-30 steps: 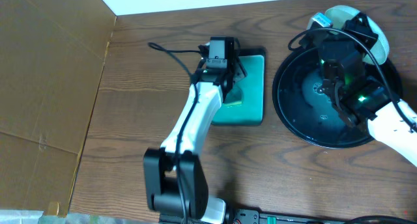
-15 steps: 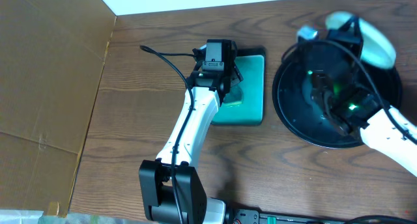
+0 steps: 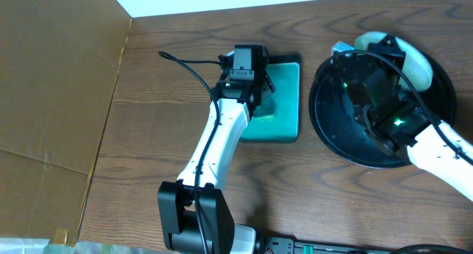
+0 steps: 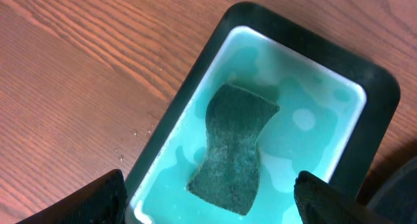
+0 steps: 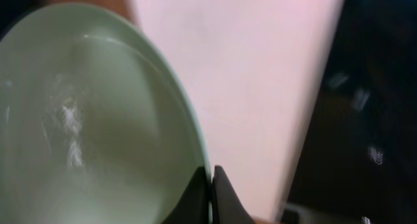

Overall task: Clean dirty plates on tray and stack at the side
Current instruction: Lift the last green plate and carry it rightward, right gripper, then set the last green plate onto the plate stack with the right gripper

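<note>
Right hand (image 5: pixel 210 188) clamped on the rim of a round white shallow plate (image 3: pixel 410 55), holding it over the far edge of the large glossy black tray (image 3: pixel 336 132). The plate lies beyond the hand, away from the robot base. Left hand (image 4: pixel 215 201) spread wide above the dark green sponge (image 4: pixel 234 146) in the small teal tray (image 4: pixel 374 97). Sponge long axis crosses the finger line, so closing should take its narrow waist. Other plates not seen.

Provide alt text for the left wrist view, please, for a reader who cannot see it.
A dark green sponge lies in teal liquid inside a small rectangular black-edged tray, seen from above. The open left gripper hovers over it, its dark fingertips at the lower corners, with brown wooden table to the left.
</note>
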